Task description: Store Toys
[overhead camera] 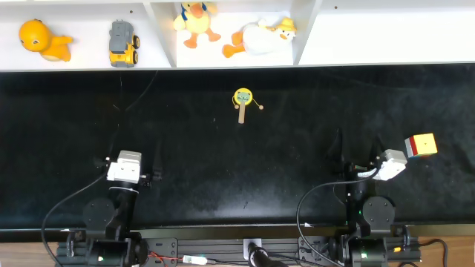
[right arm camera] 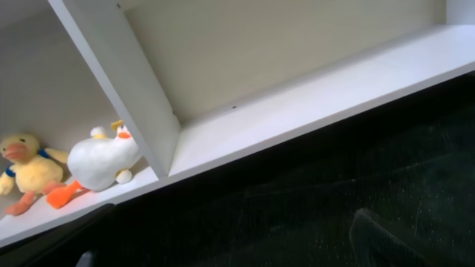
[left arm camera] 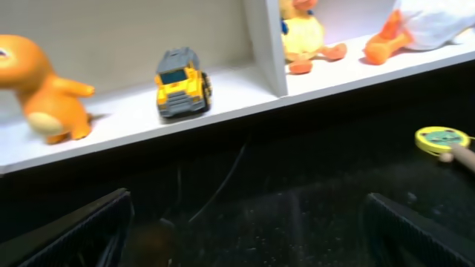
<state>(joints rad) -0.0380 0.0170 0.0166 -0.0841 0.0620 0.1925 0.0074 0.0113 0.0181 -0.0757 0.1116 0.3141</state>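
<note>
Two open claws, the left claw [left arm camera: 246, 199] and the right claw [right arm camera: 231, 215], well above the black worktop [overhead camera: 312, 133].

Each claw has its fingers spread wide, and nothing is between them. Just beside the right claw, on its right side, a coloured cube [overhead camera: 420, 144] is on the worktop. Ahead of the left claw and to its right lies a small rattle drum [overhead camera: 243, 99] with a wooden handle, well apart from both claws. Farther ahead is the white shelf [overhead camera: 371, 44]. Straight ahead of the left claw stands a yellow truck [overhead camera: 123, 44], and to the left of it an orange dinosaur figure [overhead camera: 43, 38]. In the next compartment to the right are a yellow plush duck [overhead camera: 197, 21] and a white plush duck [overhead camera: 260, 37], the white one lying on its side.
</note>
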